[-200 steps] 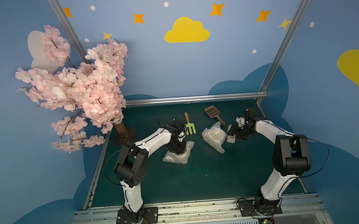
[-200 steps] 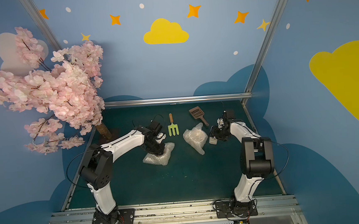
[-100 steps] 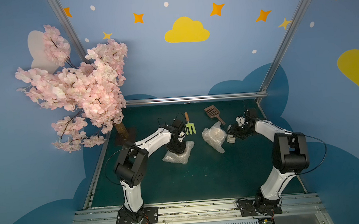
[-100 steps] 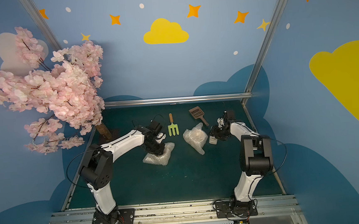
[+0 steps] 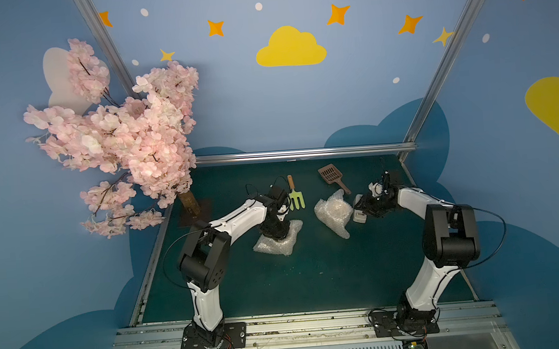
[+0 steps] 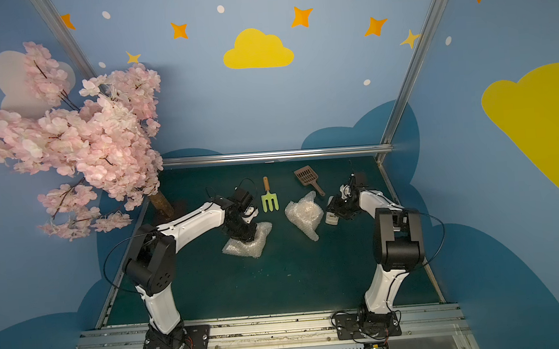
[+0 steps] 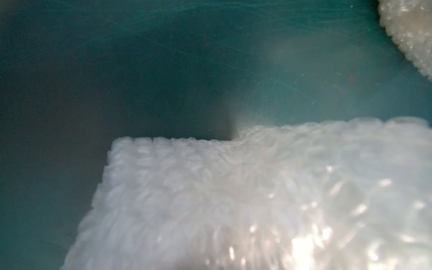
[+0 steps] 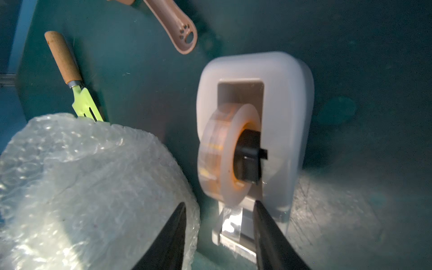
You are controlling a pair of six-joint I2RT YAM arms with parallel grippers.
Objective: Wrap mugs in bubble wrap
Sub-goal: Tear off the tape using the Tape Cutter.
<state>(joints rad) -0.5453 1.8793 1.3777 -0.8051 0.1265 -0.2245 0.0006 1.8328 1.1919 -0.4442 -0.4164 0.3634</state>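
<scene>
Translucent bubble wrap (image 5: 269, 246) hides whether left gripper (image 5: 275, 233) is closed; right gripper (image 8: 219, 203) spread astride rounded tape dispenser (image 8: 287, 105).

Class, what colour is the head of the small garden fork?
The fork head is lime green, clearest in the right wrist view.

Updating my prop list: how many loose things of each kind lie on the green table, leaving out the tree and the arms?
Bubble-wrap bundles: 2
Garden fork: 1
Scoop: 1
Tape dispenser: 1
Total: 5
</scene>
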